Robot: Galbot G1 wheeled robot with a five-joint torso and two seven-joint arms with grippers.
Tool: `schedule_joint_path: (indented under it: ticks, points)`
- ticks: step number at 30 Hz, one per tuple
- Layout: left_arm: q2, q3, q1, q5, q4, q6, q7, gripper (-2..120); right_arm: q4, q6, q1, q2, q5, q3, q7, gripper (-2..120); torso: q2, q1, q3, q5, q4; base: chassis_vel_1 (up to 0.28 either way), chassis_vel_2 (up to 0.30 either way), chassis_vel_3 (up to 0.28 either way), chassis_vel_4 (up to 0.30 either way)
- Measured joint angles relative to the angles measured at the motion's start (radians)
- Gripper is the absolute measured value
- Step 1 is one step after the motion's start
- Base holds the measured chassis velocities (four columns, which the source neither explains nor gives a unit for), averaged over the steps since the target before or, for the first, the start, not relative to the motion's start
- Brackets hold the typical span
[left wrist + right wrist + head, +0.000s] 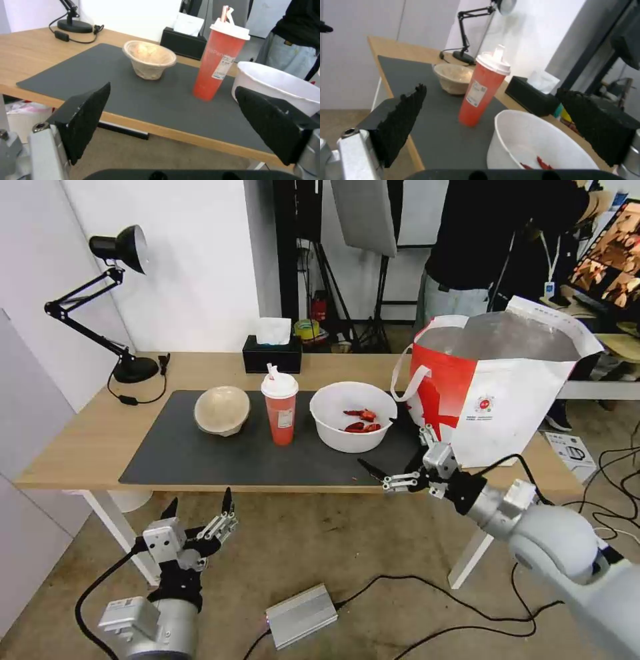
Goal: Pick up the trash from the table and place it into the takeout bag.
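Three pieces of trash stand in a row on the dark mat [187, 460] of the table [80, 440]: a beige paper bowl [222, 410] [150, 58] [453, 77], a red lidded cup [280, 410] [218, 60] [483, 87] and a white bowl [353, 417] [283, 86] [526, 140] with red scraps. The takeout bag [513, 393] stands open at the table's right end. My right gripper [383, 443] [491, 89] is open at the table's front edge, just right of the white bowl. In front of the table's front edge, above the height of the table top, my left gripper [200, 503] [172, 88] is open.
A black tissue box [272, 355] and a black desk lamp [120, 300] with its cord stand at the back of the table. On the floor lie a silver box [301, 615] and cables. A person stands behind the bag.
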Motion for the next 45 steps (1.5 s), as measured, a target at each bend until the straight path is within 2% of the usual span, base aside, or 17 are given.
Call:
schedule_joint_path:
  ticks: [11, 20, 29, 40, 45]
  points:
    - [-0.014, 0.0, 0.009, 0.016, 0.004, -0.012, 0.001, 100, -0.074, 0.003, 0.175, -0.054, -0.003, -0.128, -0.066, 100, 0.0, 0.0, 0.0, -0.0001, -0.0001, 0.0, 0.0, 0.0, 0.0]
    - [-0.021, 0.0, 0.012, 0.021, 0.011, -0.025, 0.003, 100, -0.126, -0.01, 0.298, -0.057, -0.005, -0.223, -0.12, 100, 0.0, 0.0, 0.0, -0.0002, 0.0, 0.0, 0.0, 0.0, 0.0]
    - [-0.035, 0.0, 0.025, 0.039, 0.013, -0.033, 0.007, 100, -0.269, -0.029, 0.516, -0.012, 0.001, -0.349, -0.267, 100, 0.0, 0.0, 0.0, -0.0002, 0.0, 0.0, 0.0, 0.0, 0.0]
    - [-0.053, 0.006, 0.031, 0.069, 0.02, -0.04, 0.008, 100, -0.407, -0.02, 0.667, 0.042, 0.01, -0.472, -0.341, 100, 0.0, 0.0, 0.0, -0.0002, 0.0, 0.0, 0.0, 0.0, 0.0]
    - [-0.059, 0.008, 0.03, 0.079, 0.026, -0.048, 0.009, 100, -0.455, -0.009, 0.709, 0.056, 0.011, -0.498, -0.392, 100, 0.0, 0.0, 0.0, -0.0002, 0.0, 0.0, 0.0, 0.0, 0.0]
